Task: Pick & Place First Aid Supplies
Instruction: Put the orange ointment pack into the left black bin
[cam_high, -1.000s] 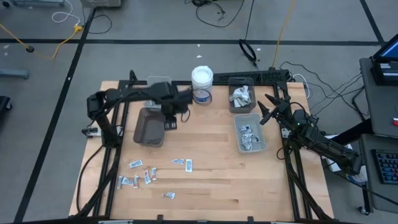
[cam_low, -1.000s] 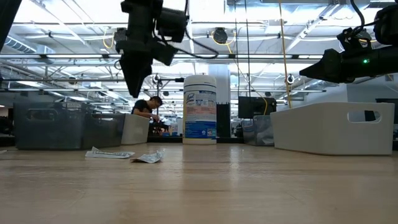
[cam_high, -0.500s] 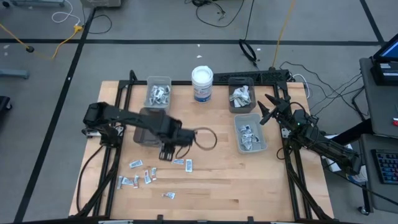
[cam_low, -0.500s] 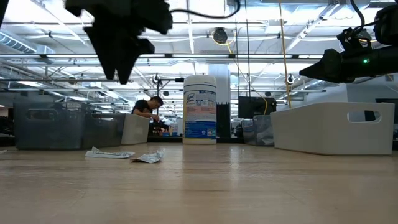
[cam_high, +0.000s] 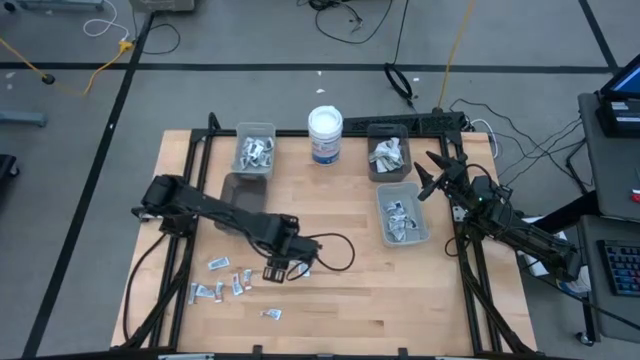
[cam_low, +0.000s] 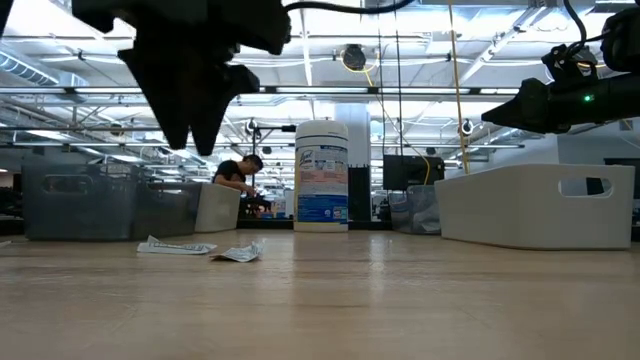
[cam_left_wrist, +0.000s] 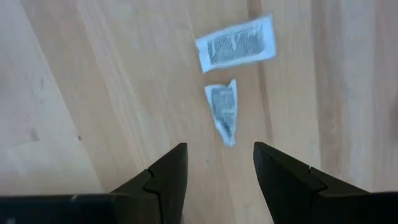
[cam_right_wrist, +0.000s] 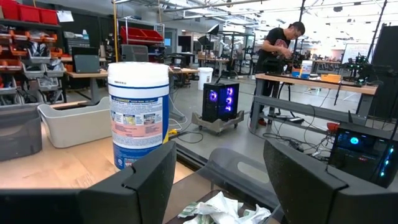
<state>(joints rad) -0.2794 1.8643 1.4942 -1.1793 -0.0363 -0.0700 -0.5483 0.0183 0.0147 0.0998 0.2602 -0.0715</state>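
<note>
Over bare wood mid-table, left gripper (cam_left_wrist: 216, 163) spread above two loose packets (cam_left_wrist: 222, 112), clear of bins; right gripper (cam_high: 428, 172) parked spread at right edge.

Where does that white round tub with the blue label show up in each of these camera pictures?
High view: the tub stands at the table's far edge, between two bins.
Low view: the tub stands upright at centre, far across the wooden table.
Left wrist view: not in it.
Right wrist view: the tub is at left.
Shared landmark: the tub's blue label.
</note>
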